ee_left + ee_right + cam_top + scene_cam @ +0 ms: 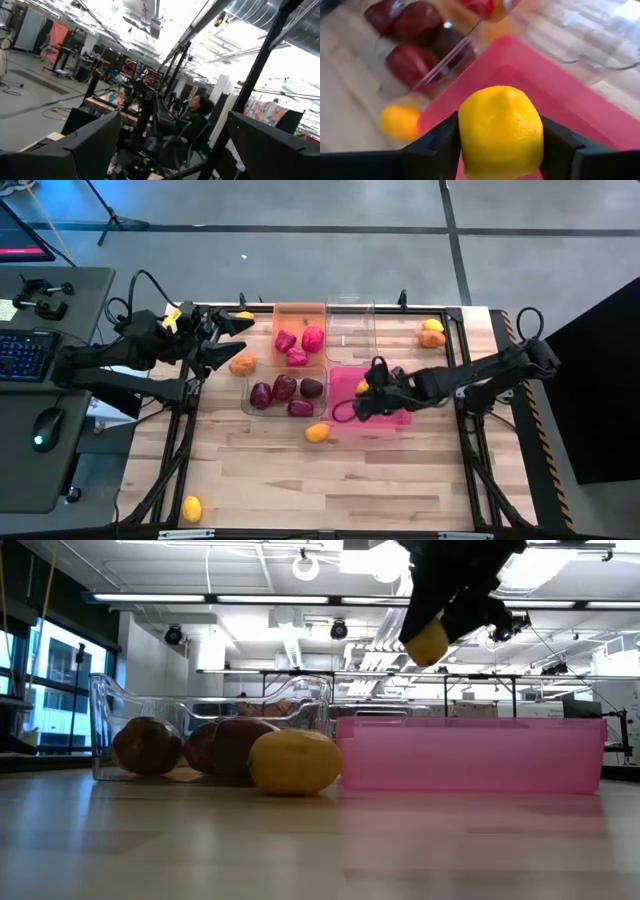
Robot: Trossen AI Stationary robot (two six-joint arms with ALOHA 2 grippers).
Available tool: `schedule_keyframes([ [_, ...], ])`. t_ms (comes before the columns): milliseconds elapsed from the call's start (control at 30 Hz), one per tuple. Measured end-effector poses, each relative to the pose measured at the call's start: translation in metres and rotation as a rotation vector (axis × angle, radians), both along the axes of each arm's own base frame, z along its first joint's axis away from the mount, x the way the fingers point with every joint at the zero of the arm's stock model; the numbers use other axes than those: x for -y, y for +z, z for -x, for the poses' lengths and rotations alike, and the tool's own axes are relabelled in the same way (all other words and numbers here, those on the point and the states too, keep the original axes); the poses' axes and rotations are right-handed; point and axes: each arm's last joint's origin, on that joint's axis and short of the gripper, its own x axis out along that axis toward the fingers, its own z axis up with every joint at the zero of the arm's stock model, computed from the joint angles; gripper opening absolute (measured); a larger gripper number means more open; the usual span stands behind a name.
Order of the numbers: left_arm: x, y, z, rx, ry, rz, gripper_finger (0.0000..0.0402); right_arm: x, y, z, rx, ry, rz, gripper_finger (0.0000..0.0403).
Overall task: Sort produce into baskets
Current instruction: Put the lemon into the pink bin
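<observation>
My right gripper (364, 389) is shut on a yellow fruit (500, 132) and hangs above the bright pink bin (385, 418), which the low view (470, 755) also shows. My left gripper (232, 340) is open and empty at the table's far left, tipped up toward the room, next to an orange fruit (242, 364). The orange bin (300, 312) holds pink-red fruits (298, 343). A clear bin (248, 392) holds maroon fruits (285, 390). A second clear bin (350, 330) stands beside the orange one. My right gripper pinches the yellow fruit by its two opposite sides (465, 140) between its two fingers (437, 145). The fingers come slanting down from the table's right. The fruit is lifted clear, well above the pink bin's rim (428, 642).
A yellow fruit (317, 433) lies on the table in front of the bins and shows in the low view (295, 762). More fruit lies at the far right (432, 332), the far left (243, 316) and the near left corner (191, 507). A person sits beyond the table (197, 117).
</observation>
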Motion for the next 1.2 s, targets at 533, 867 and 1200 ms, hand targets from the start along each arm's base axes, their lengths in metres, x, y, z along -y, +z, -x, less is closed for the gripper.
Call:
schedule_keyframes([
  [533,0.001,-0.007,-0.003,-0.069,-0.016,0.045,0.0353,0.012,-0.002,-0.004,-0.004,-0.027,-0.052,0.03],
  [867,0.001,-0.007,-0.003,-0.074,-0.038,0.053,0.0353,0.011,0.017,-0.021,0.25,0.021,-0.123,0.0387],
  [1200,0.006,-0.013,-0.005,-0.13,-0.076,0.102,0.0353,-0.034,0.006,-0.051,0.376,0.358,-0.183,0.0383],
])
